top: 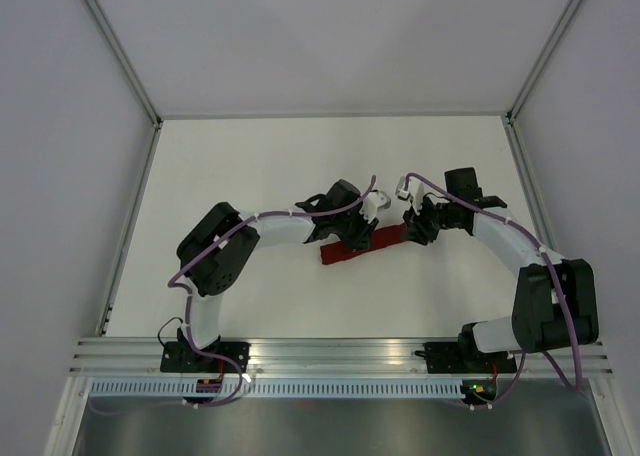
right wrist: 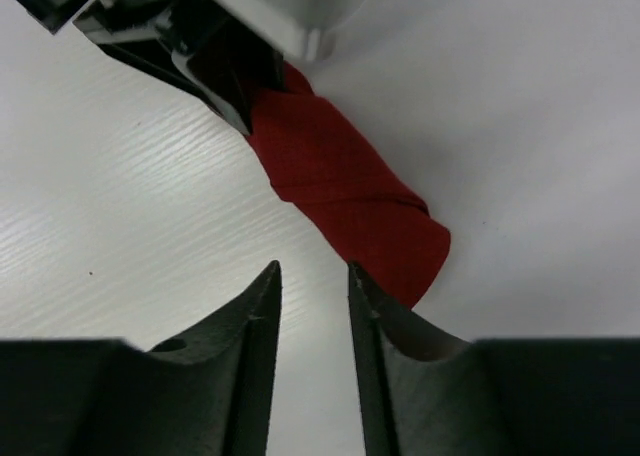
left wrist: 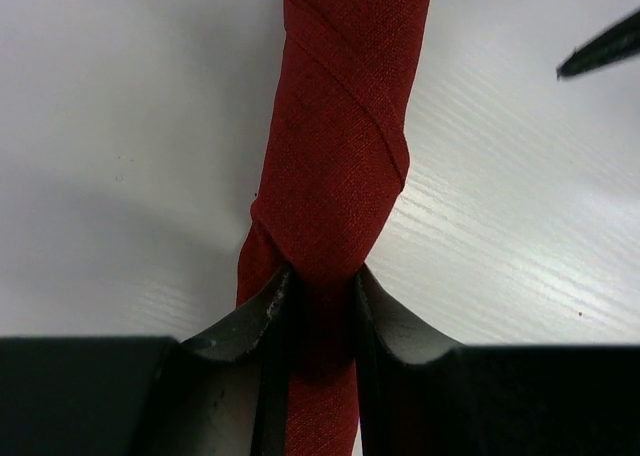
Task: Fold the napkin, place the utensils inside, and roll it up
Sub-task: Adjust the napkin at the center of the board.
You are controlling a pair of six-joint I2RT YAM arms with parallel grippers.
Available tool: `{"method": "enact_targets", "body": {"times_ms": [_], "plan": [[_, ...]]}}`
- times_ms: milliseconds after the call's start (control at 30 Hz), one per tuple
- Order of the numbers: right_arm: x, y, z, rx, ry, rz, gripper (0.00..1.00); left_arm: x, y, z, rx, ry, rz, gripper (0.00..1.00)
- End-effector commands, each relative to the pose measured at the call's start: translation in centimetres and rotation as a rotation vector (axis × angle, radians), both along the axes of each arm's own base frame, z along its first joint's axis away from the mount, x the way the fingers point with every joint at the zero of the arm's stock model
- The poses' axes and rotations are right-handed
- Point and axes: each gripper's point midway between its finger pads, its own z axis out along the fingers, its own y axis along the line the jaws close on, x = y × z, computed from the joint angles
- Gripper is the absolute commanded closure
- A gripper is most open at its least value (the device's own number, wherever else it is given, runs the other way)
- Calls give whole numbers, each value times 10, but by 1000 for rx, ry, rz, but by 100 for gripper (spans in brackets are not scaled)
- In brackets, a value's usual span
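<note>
The dark red napkin (top: 340, 253) lies on the white table (top: 260, 166) rolled into a tight tube, slanting from lower left to upper right. My left gripper (top: 357, 228) is shut on the roll near its middle; in the left wrist view the fingers (left wrist: 268, 311) pinch the roll (left wrist: 340, 146) from both sides. My right gripper (top: 416, 227) is open and empty just off the roll's right end. In the right wrist view its fingertips (right wrist: 268, 281) stand apart over bare table, beside the roll's end (right wrist: 345, 191). No fork or other utensil shows.
The table is walled by grey panels with metal frame posts at the back corners (top: 158, 122). Both arm bases sit on the rail at the near edge (top: 330, 356). The left gripper body (right wrist: 225, 66) shows at the top of the right wrist view.
</note>
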Motion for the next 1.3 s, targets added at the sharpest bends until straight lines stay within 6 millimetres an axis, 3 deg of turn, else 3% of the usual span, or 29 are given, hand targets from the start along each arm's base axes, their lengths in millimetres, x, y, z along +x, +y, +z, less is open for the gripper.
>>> {"method": "enact_targets", "body": {"times_ms": [0,100,200,467,600,767,1267], "plan": [[-10,-7,-12,-68,49,-54,65,-28,32,-60,171,209,116,71],[-8,-12,-26,-100,119,-132,76,-25,33,-62,176,217,173,71],[-3,-17,-40,-128,171,-202,81,-20,34,-65,175,224,249,70],[3,-22,-72,-179,313,-287,87,-18,24,-63,154,241,395,69],[13,-23,-79,-193,353,-310,89,-18,16,-60,127,256,428,68],[47,-22,-85,-202,362,-371,92,-19,3,-59,91,287,485,66],[89,-21,-92,-223,363,-425,94,-9,-16,-46,1,311,596,53]]}}
